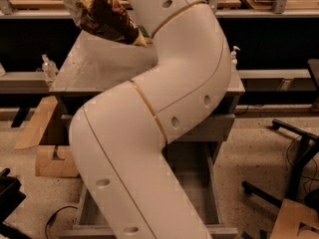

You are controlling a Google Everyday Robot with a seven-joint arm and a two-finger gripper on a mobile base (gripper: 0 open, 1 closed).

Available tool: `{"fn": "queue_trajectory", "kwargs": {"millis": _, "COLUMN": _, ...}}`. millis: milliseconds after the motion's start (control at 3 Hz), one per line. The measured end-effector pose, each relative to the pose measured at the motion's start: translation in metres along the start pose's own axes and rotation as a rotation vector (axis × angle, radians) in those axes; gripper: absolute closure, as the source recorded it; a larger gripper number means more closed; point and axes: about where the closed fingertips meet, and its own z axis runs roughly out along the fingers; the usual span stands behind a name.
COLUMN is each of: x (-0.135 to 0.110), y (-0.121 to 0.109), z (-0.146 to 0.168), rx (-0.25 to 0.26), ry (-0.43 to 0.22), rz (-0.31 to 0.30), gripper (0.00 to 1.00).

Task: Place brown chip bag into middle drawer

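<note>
Brown chip bag (pixel 105 20) high over cabinet top (pixel 99 66), middle drawer (pixel 197 193) open below; pincer off-frame above, state untellable.

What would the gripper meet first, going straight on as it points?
The gripper is out of view above the brown chip bag. Straight down, probably the cabinet top, not the middle drawer.
</note>
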Motion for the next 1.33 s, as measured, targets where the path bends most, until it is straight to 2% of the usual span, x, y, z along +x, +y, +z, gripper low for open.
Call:
{"fn": "queue_trajectory", "kwargs": {"millis": 333, "x": 0.005, "y": 0.029, "z": -0.007, "rx": -0.126, "ry": 0.001, "rz": 0.077, "gripper": 1.00}}
{"fn": "queue_trajectory", "kwargs": {"millis": 667, "x": 0.013, "y": 0.060, "z": -0.013, "rx": -0.283, "ry": 0.003, "rz": 0.217, "gripper": 1.00}}
{"fn": "queue_trajectory", "kwargs": {"millis": 1000, "x": 0.021, "y": 0.081, "z": -0.036, "rx": -0.415, "ry": 0.005, "rz": 0.414, "gripper": 1.00}}
{"fn": "queue_trajectory", "kwargs": {"millis": 1333, "x": 0.036, "y": 0.086, "z": -0.081, "rx": -0.476, "ry": 0.001, "rz": 0.616, "gripper": 1.00}}
